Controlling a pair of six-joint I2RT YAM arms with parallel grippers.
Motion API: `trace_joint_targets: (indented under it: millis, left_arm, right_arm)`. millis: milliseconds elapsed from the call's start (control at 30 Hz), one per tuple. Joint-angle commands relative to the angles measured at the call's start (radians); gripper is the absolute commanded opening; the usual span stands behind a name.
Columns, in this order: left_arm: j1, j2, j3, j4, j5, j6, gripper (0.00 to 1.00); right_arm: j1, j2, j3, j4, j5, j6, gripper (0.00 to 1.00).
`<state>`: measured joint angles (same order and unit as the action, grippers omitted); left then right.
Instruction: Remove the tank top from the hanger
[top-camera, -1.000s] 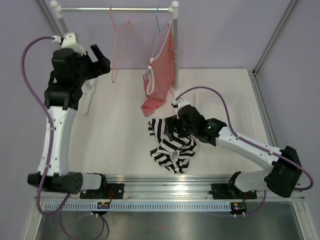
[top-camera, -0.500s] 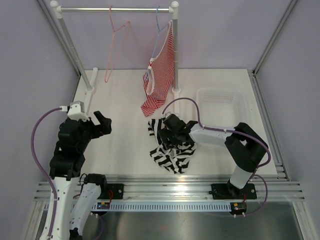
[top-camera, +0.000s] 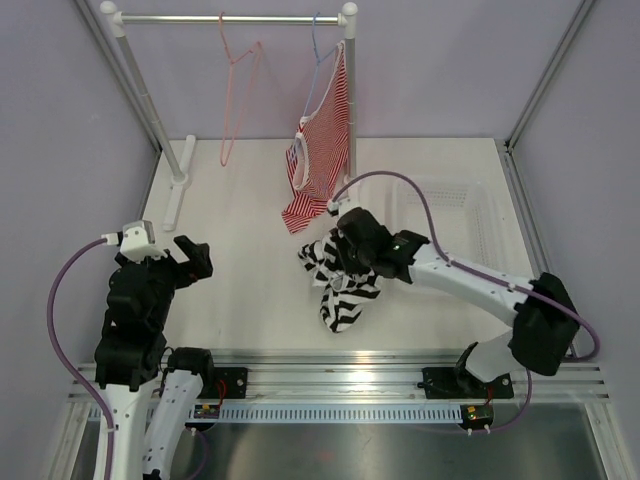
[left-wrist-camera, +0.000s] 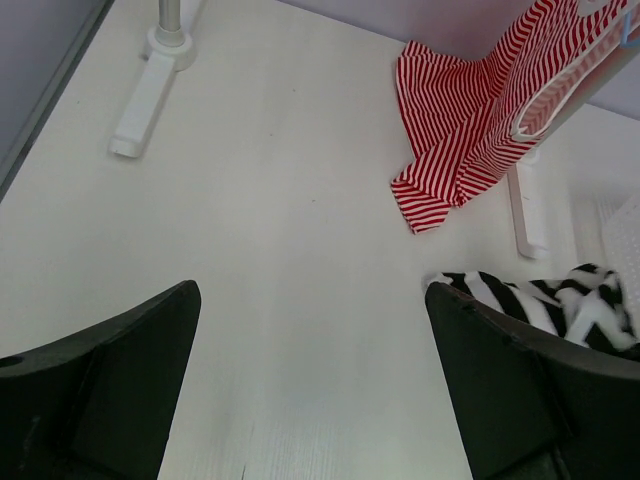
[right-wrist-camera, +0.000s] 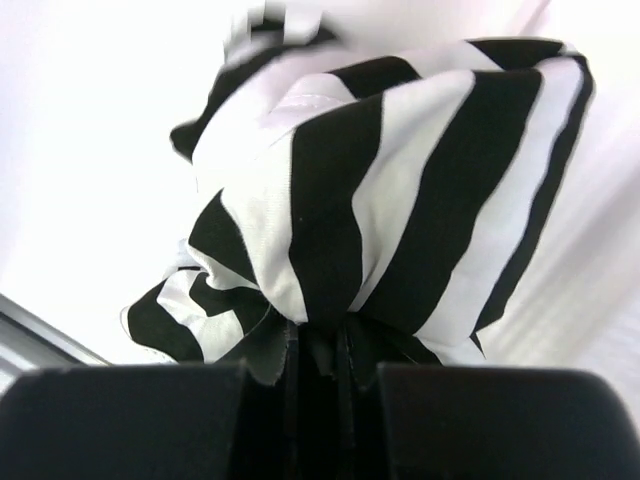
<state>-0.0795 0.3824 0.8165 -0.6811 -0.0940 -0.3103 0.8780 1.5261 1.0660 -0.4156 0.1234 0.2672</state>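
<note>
The black-and-white striped tank top (top-camera: 341, 288) is off the hanger, bunched up at the middle of the table. My right gripper (top-camera: 345, 256) is shut on a fold of it. In the right wrist view the cloth (right-wrist-camera: 380, 190) bulges out from between the closed fingers (right-wrist-camera: 325, 352). The pink wire hanger (top-camera: 233, 88) hangs bare on the rail at the back. My left gripper (top-camera: 194, 258) is open over the near left of the table with nothing in it (left-wrist-camera: 310, 385). One edge of the tank top (left-wrist-camera: 565, 300) shows behind its right finger.
A red-and-white striped top (top-camera: 318, 152) hangs on a blue hanger (top-camera: 318, 55) from the rail (top-camera: 180, 18), its hem on the table (left-wrist-camera: 440, 180). A white basket (top-camera: 462, 205) stands at the right. The rack's foot (left-wrist-camera: 140, 105) lies at the back left.
My right gripper has shut on the tank top and gathered it up into a tighter bunch. My left arm has come down from the rail to the near left, still open.
</note>
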Motion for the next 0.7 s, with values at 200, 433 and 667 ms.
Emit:
trace_joint_targets:
  millis: [200, 433, 667]
  left_arm:
    - [0.000, -0.019, 0.026, 0.038, -0.075, 0.000, 0.99]
    - [0.000, -0.020, 0.026, 0.034, -0.093, -0.001, 0.99]
    - [0.000, -0.007, 0.026, 0.031, -0.099, -0.006, 0.99]
  right_arm:
    - [-0.004, -0.282, 0.273, -0.256, 0.393, -0.051, 0.00]
    - [-0.167, -0.323, 0.345, -0.356, 0.691, -0.005, 0.00]
    - [-0.464, -0.367, 0.164, -0.178, 0.467, 0.018, 0.00]
